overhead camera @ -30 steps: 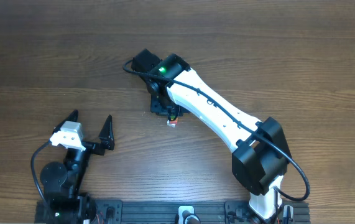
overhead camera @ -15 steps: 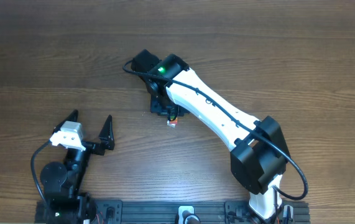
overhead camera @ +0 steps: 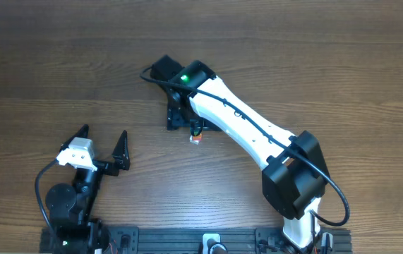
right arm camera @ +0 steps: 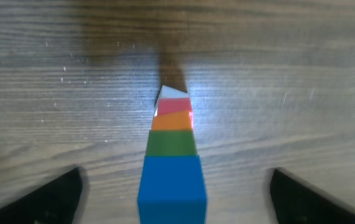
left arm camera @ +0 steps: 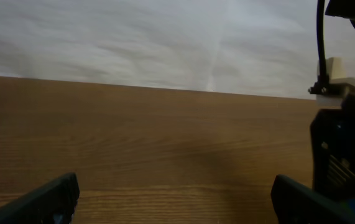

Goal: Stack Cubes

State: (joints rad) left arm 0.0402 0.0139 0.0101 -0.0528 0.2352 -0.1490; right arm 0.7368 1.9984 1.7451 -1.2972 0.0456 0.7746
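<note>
- Stack (right arm camera: 172, 149) of five stands on the table (overhead camera: 314, 63), near its middle. From the top down: blue cube (right arm camera: 172, 183), green cube (right arm camera: 171, 143), orange cube (right arm camera: 172, 121), red cube (right arm camera: 175, 105), white cube (right arm camera: 173, 93).
- Right gripper (right arm camera: 174, 186) hangs directly above the stack. Fingers spread wide, one on each side of the blue cube, touching nothing.
- Left gripper (overhead camera: 103, 132) is held up at the table's near left, well apart from the stack. Fingers apart, nothing between them.

Wooden table (left arm camera: 152, 149) (claw (left arm camera: 174, 191) wide open)
</note>
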